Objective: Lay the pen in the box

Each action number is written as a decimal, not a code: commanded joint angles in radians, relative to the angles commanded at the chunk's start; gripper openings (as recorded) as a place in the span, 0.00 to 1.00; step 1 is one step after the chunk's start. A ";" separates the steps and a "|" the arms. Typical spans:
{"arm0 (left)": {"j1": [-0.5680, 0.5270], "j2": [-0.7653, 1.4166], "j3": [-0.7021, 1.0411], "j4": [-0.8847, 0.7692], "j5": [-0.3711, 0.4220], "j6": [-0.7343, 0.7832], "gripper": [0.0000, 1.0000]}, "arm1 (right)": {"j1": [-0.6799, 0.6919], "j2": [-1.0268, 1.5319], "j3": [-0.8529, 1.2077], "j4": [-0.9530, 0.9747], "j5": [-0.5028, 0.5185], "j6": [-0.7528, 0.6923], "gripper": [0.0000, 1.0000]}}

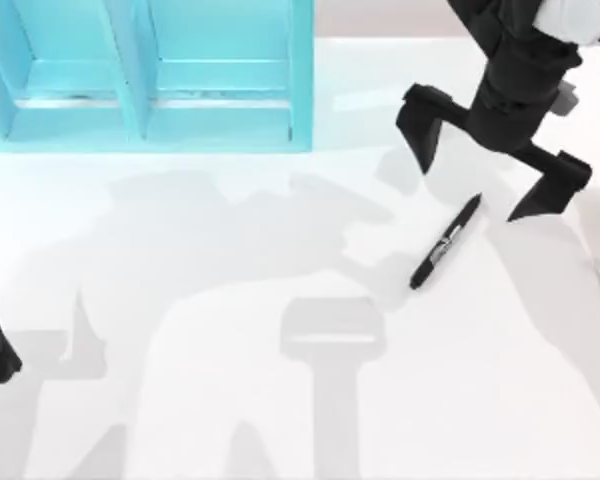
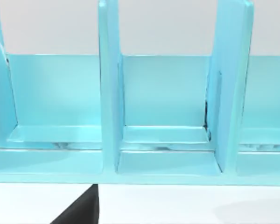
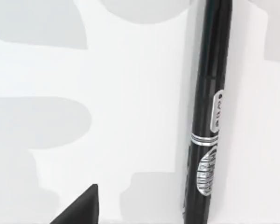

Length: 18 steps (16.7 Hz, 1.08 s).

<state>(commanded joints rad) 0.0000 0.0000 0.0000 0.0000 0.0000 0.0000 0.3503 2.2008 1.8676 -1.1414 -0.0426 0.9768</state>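
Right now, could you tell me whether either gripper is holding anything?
Nothing is held: the pen lies on the table, below the open right gripper.

A white worktop (image 1: 230, 400) is filling the scene, lying under bright light, with soft grey shadows (image 1: 240, 230) spreading across its middle and lower part. Beyond its far edge a strip of pale grey-beige backdrop (image 1: 380, 15) is showing; the left wrist view is showing the same plain tone.
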 joint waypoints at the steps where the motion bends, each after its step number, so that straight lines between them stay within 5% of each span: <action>1: 0.000 0.000 0.000 0.000 0.000 0.000 1.00 | -0.004 0.022 0.021 -0.011 -0.002 0.006 1.00; 9: 0.000 0.000 0.000 0.000 0.000 0.000 1.00 | -0.003 0.040 0.018 0.003 -0.003 0.011 1.00; 18: 0.000 0.000 0.000 0.000 0.000 0.000 1.00 | 0.005 0.170 -0.137 0.292 -0.001 0.023 1.00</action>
<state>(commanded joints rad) 0.0000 0.0000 0.0000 0.0000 0.0000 0.0000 0.3557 2.3709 1.7304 -0.8498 -0.0435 0.9997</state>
